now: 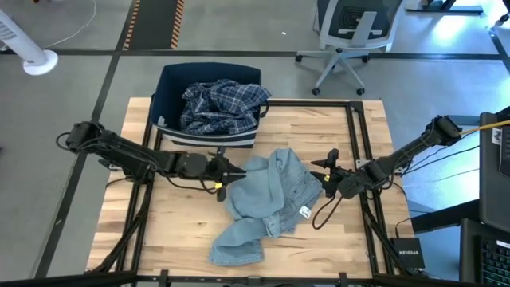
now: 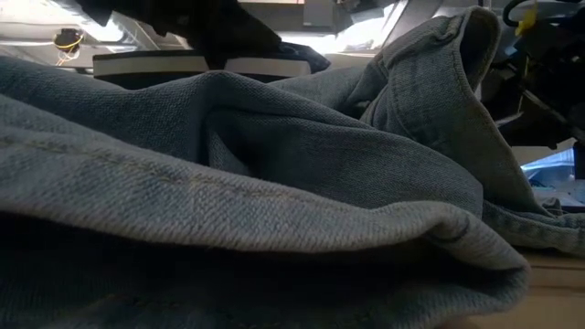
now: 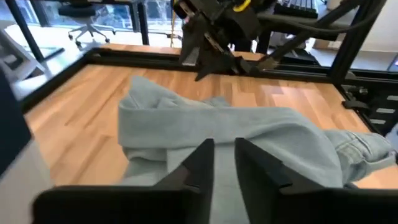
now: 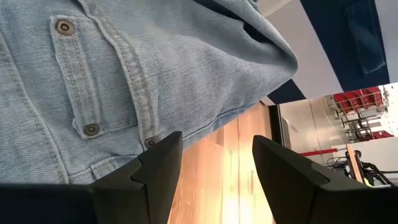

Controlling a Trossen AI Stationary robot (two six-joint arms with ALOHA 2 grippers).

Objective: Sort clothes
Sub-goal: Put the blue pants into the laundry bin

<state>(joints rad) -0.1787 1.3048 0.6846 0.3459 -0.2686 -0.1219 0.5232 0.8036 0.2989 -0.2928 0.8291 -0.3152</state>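
The light-blue denim jeans [image 1: 267,199] lie crumpled on the middle of the wooden table; they fill the low view [image 2: 274,164]. The blue plaid shirt [image 1: 219,108] lies in the dark navy bin [image 1: 171,84] at the table's far edge. My left gripper [image 1: 229,172] is at the jeans' left edge, its fingers a narrow gap apart, with denim [image 3: 249,130] under and ahead of them [image 3: 224,146]. My right gripper [image 1: 323,177] is open at the jeans' right edge, over bare wood [image 4: 214,140], with the riveted denim [image 4: 155,56] just ahead. The other clothes are out of view.
Black frame rails [image 1: 358,143] run along the table's sides and far edge. A small dark box [image 1: 406,253] sits off the table's right near corner. An office chair [image 1: 347,36] stands beyond the far edge. Bare wood lies near the table's front left [image 1: 159,231].
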